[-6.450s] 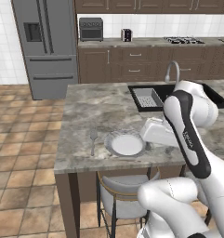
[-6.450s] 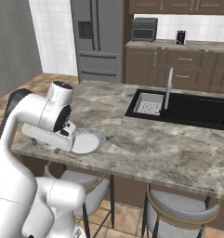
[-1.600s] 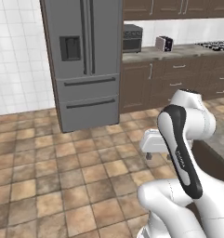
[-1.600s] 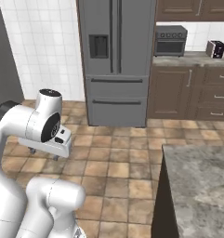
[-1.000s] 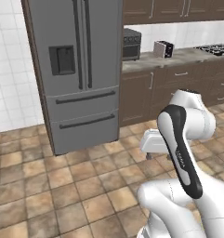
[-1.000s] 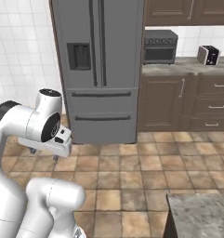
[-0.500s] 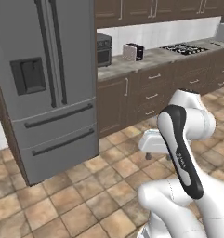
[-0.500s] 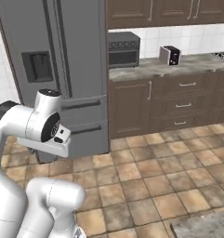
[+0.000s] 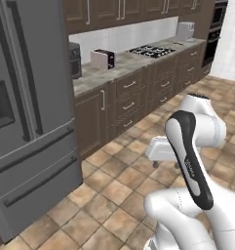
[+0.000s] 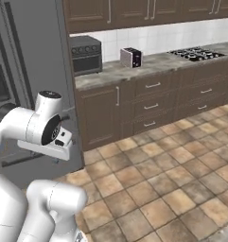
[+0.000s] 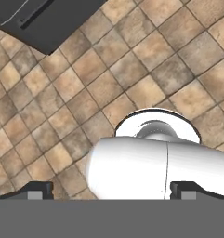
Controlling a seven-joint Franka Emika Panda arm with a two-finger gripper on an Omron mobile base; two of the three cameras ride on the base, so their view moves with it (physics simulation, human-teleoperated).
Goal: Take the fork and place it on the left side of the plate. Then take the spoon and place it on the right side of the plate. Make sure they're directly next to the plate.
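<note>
the gripper (image 11: 111, 189) hangs with its jaws spread wide and nothing between them, pointing down at the tiled floor (image 11: 62, 102). compared with a few seconds ago, when the base views looked over the island counter with the plate, fork and sink, the whole scene has swung: both base cameras have turned with the base, first to the refrigerator and now along the back wall. this is a move of the camera, not of the objects. the fork, spoon and plate are out of frame, so their present position cannot be told; how far the task has got cannot be judged from this, and the base must bring the island back within reach. the left base view shows the refrigerator (image 9: 26, 122) large at left, the toaster (image 9: 103, 58) and the cooktop (image 9: 150, 50) beyond. the right base view adds the microwave (image 10: 85, 53) on the counter (image 10: 148, 64). the hand view gives the dark refrigerator's bottom corner (image 11: 43, 21) above the floor.
</note>
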